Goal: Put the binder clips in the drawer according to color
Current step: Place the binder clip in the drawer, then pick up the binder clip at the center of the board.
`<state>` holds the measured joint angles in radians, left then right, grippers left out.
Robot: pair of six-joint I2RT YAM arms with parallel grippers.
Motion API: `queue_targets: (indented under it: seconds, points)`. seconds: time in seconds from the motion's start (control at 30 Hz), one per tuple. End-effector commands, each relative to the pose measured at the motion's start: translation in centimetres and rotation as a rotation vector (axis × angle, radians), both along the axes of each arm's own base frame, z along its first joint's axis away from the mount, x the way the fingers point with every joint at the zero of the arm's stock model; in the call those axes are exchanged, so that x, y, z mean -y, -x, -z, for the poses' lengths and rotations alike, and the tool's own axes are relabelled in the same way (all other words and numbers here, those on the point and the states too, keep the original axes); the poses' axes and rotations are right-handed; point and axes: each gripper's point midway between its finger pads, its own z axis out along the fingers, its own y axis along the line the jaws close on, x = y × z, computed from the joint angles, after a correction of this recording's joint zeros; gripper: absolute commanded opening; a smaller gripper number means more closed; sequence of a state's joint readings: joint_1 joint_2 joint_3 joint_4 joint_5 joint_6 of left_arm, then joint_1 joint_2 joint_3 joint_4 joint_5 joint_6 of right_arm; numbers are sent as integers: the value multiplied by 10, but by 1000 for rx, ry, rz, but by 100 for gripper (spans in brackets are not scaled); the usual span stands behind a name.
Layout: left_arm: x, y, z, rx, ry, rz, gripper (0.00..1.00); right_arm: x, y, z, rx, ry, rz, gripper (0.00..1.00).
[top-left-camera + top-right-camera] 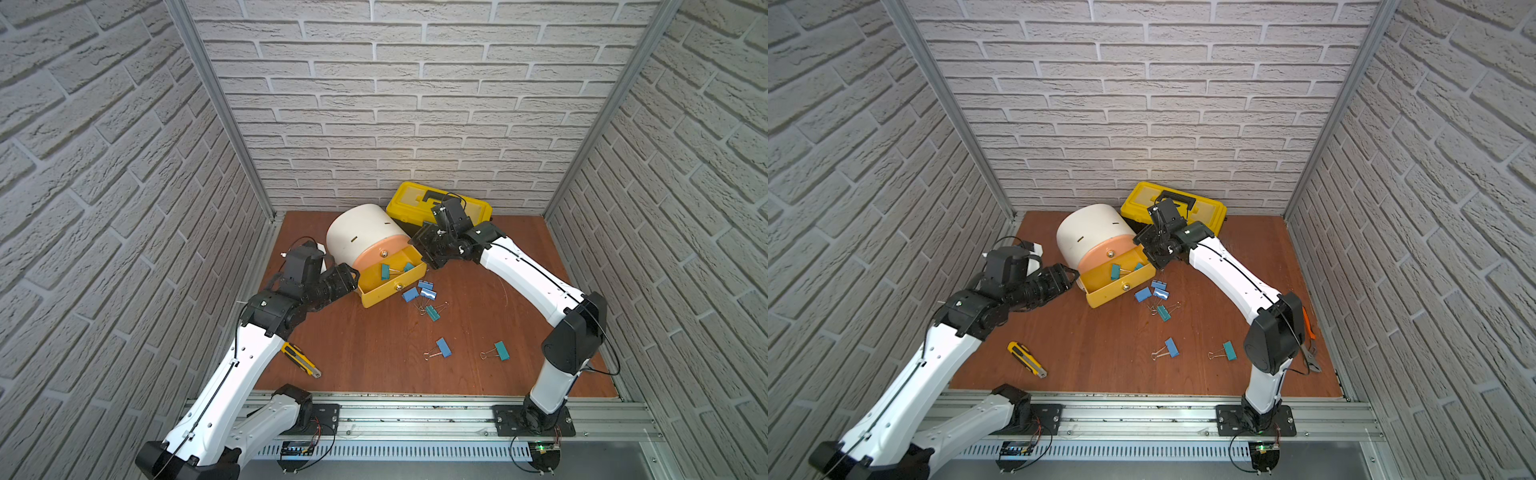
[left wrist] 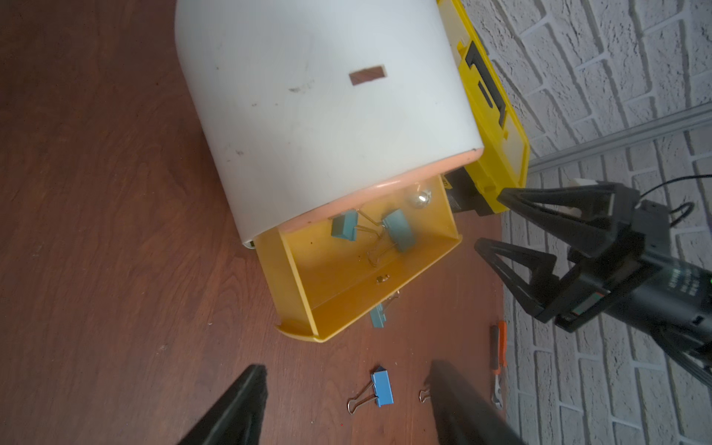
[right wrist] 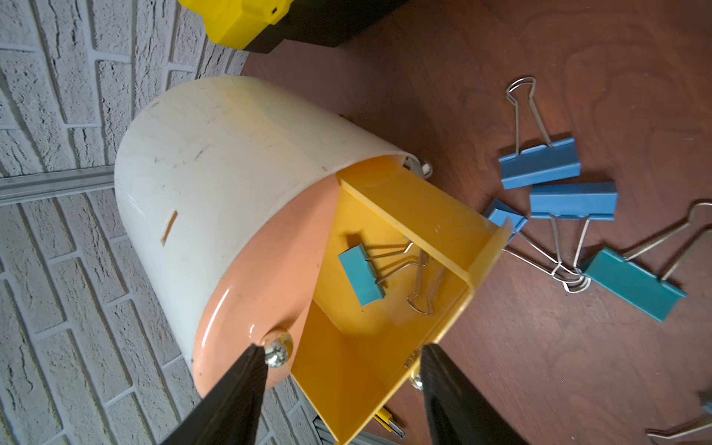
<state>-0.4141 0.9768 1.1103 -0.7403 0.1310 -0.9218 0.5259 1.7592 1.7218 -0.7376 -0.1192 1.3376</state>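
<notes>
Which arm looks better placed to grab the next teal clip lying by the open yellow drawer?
The right, probably. The right gripper, open, hangs at the yellow drawer's corner near the teal clip in the loose pile. The left gripper is across the drawer from it.

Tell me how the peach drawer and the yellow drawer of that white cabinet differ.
The peach drawer is shut; the yellow drawer is pulled out. The yellow drawer shows two teal clips inside; the peach drawer's contents are hidden. Both have a small metal knob on the front.
</notes>
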Motion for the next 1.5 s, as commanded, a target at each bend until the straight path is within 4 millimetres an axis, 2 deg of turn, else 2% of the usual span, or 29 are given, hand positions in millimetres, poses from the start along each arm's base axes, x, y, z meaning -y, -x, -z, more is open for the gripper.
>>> queue_targets:
  seconds: [0.0, 0.27, 0.57, 0.73, 1.1, 1.3, 1.47]
  points:
    - [10, -4, -7, 34, -32, 31, 71, 22, 12, -15, 52, 31, 9, 65]
    - [43, -4, -9, 50, -71, 113, 71, 63, 41, 4, 31, 134, 4, 65]
    - [77, 1, -4, 56, -84, 194, 71, 117, 92, 52, -59, 322, -32, 64]
    - [93, 4, 3, 46, -87, 237, 71, 145, 126, 82, -128, 327, 62, 66]
    - [129, 9, 16, 29, -78, 307, 71, 183, 199, 148, -307, 260, 320, 70]
    - [135, 14, 21, 26, -78, 318, 71, 208, 235, 165, -373, 275, 480, 72]
    - [140, 17, 27, 18, -81, 330, 71, 220, 248, 171, -382, 277, 561, 73]
